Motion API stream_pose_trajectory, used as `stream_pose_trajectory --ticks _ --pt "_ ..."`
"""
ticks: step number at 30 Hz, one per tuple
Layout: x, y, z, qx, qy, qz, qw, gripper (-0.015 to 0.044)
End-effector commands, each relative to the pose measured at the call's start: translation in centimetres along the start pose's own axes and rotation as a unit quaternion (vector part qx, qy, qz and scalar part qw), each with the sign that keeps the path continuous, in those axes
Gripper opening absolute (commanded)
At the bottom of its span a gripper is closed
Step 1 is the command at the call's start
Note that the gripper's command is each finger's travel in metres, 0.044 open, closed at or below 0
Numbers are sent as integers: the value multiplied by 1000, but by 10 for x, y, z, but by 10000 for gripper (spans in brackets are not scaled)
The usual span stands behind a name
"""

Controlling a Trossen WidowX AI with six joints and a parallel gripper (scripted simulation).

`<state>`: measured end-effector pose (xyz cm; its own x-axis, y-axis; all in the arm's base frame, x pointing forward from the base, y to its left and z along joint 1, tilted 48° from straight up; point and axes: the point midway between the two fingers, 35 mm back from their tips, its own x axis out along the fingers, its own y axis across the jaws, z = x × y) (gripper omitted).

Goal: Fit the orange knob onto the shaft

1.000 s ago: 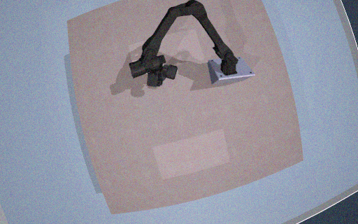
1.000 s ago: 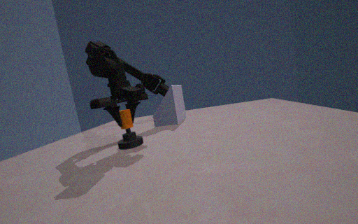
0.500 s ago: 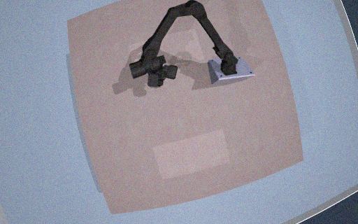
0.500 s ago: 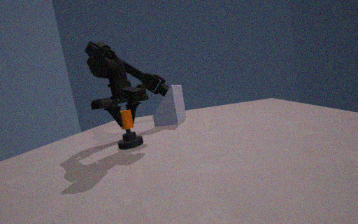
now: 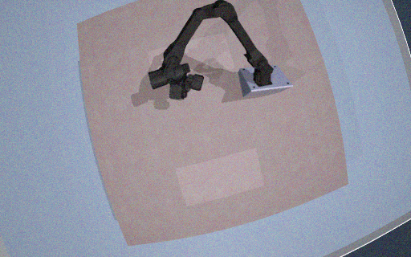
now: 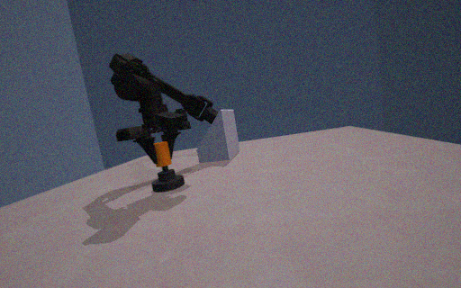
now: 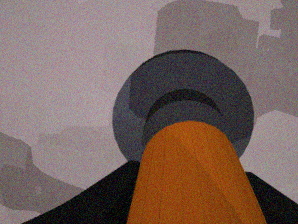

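The orange knob (image 6: 162, 154) (image 7: 192, 175) is upright, perhaps slightly tilted, between the fingers of my gripper (image 6: 163, 158). The gripper is shut on it. The knob stands over the round dark pedestal (image 6: 167, 184) (image 7: 122, 120), with a gap between its bottom and the pedestal's raised middle. A short piece of the dark shaft (image 6: 165, 168) shows in that gap. Whether the knob's hole is around the shaft's tip or just resting on it cannot be seen. In the top view the arm hides the knob and the pedestal.
The arm's base stands on a pale wedge-shaped block (image 5: 281, 80) (image 6: 230, 135). A lighter rectangle (image 5: 220, 177) is marked on the table (image 5: 140, 140) (image 6: 315, 202). The arm's shadow falls around the pedestal.
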<state>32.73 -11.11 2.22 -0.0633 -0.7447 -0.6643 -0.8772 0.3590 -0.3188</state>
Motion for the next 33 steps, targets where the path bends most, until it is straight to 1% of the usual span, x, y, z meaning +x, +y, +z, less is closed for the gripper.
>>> stream_pose_trajectory --ticks 1,25,28,33 --pt "1 0 1 -3 -1 -1 1000 0" --pt "-4 2 1 -3 -2 -1 1000 0" --pt "-4 2 1 -27 -2 -1 1000 0" --pt "-3 -1 1 -104 -1 -1 995 0"
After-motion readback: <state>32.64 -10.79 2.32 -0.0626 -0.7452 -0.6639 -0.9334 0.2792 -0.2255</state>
